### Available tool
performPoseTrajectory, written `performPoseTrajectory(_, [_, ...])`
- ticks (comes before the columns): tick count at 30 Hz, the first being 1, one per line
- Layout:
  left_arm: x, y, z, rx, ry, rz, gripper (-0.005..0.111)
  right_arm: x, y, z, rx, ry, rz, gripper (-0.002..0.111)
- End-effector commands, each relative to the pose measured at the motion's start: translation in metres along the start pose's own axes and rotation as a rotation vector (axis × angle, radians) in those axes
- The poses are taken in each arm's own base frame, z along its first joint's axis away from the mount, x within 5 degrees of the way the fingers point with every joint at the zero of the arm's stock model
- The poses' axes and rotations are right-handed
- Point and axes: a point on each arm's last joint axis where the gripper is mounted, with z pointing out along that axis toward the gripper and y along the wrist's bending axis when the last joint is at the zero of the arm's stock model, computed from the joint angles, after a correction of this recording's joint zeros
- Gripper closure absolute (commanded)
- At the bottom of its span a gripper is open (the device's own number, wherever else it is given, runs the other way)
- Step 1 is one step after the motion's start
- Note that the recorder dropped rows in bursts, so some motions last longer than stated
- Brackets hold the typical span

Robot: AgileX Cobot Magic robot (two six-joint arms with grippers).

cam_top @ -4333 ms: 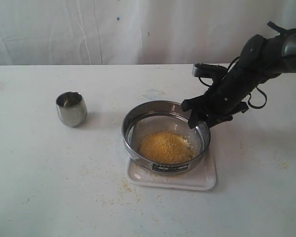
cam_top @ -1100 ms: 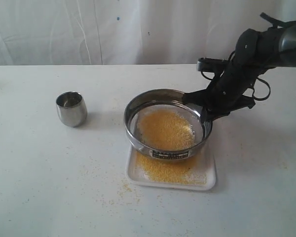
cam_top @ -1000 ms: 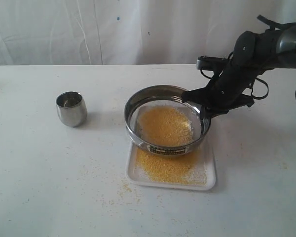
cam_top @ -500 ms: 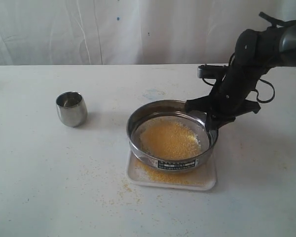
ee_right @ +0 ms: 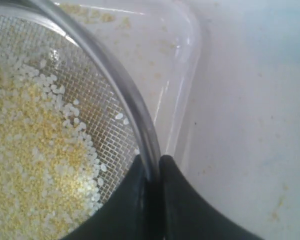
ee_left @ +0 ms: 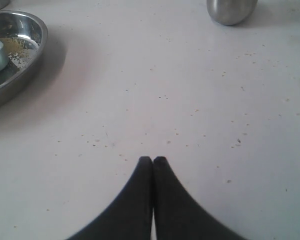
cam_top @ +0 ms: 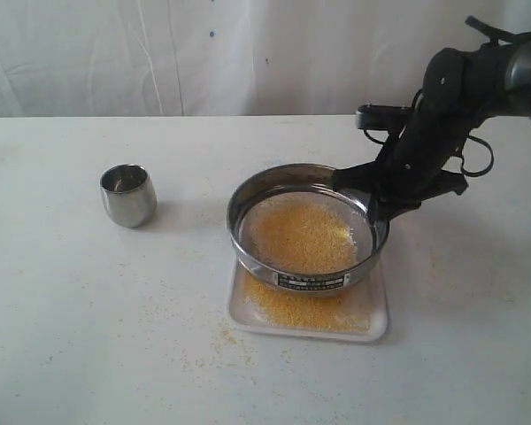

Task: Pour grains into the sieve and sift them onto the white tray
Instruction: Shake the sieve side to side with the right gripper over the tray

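- The sieve [cam_top: 265,273] is held open face up, about level, over the white tray [cam_top: 379,323], right of the counter's [cam_top: 88,336] middle; being round it has no long axis, but its dark label plate [cam_top: 311,282] faces the exterior camera
- The grains [cam_top: 301,235] lie golden-yellow across the mesh [ee_right: 105,130], with paler bits nearer the rim; more of them cover the tray's near part, and loose specks dot the counter around it
- The sieve hides most of the tray, so the tray's far edge is covered and its long axis is hard to judge; whether the sieve's underside touches the tray I cannot tell
- The right end effector [cam_top: 374,210] pinches the sieve's thin wall on its far right side, one finger inside and one outside, jaws narrow on the steel
- The left end effector [ee_left: 153,162] has its fingers pressed together, holding nothing, over bare counter; a steel dish [ee_left: 20,60] to one side is cut off by the frame, its contents unclear
- A steel cup [cam_top: 127,195] stands upright, well left of the sieve
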Motion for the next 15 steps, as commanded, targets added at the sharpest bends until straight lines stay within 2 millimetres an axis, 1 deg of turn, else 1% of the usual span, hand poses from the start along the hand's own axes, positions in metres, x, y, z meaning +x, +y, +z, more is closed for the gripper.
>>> performPoseTrajectory(1, [0.003, 0.000, 0.000, 0.000, 0.024, -0.003, 0.107, 0.005, 0.000, -0.008, -0.014, 0.053, 0.011, 0.108])
performPoseTrajectory(3, [0.003, 0.000, 0.000, 0.000, 0.024, -0.003, 0.107, -0.010, -0.003, -0.008, 0.007, -0.114, -0.008, 0.108])
performPoseTrajectory(4, [0.003, 0.000, 0.000, 0.000, 0.024, -0.003, 0.107, -0.013, -0.004, -0.008, 0.008, -0.143, -0.001, 0.108])
performPoseTrajectory(5, [0.003, 0.000, 0.000, 0.000, 0.024, -0.003, 0.107, -0.013, -0.003, -0.010, -0.008, -0.135, 0.038, 0.108])
performPoseTrajectory(6, [0.003, 0.000, 0.000, 0.000, 0.024, -0.003, 0.107, -0.007, 0.000, -0.013, -0.031, -0.082, 0.089, 0.108])
performPoseTrajectory(8, [0.003, 0.000, 0.000, 0.000, 0.024, -0.003, 0.107, 0.004, 0.003, -0.013, -0.051, 0.035, 0.102, 0.108])
performPoseTrajectory(9, [0.003, 0.000, 0.000, 0.000, 0.024, -0.003, 0.107, 0.005, 0.004, -0.013, -0.051, 0.038, 0.074, 0.108])
performPoseTrajectory(11, [0.003, 0.000, 0.000, 0.000, 0.024, -0.003, 0.107, -0.006, 0.003, -0.009, -0.045, -0.075, 0.028, 0.108])
performPoseTrajectory(12, [0.003, 0.000, 0.000, 0.000, 0.024, -0.003, 0.107, -0.012, 0.001, -0.009, -0.040, -0.132, 0.029, 0.108])
performPoseTrajectory(13, [0.003, 0.000, 0.000, 0.000, 0.024, -0.003, 0.107, -0.013, 0.000, -0.009, -0.043, -0.146, 0.046, 0.108])
performPoseTrajectory(15, [0.003, 0.000, 0.000, 0.000, 0.024, -0.003, 0.107, -0.005, 0.003, -0.011, -0.076, -0.046, 0.119, 0.108])
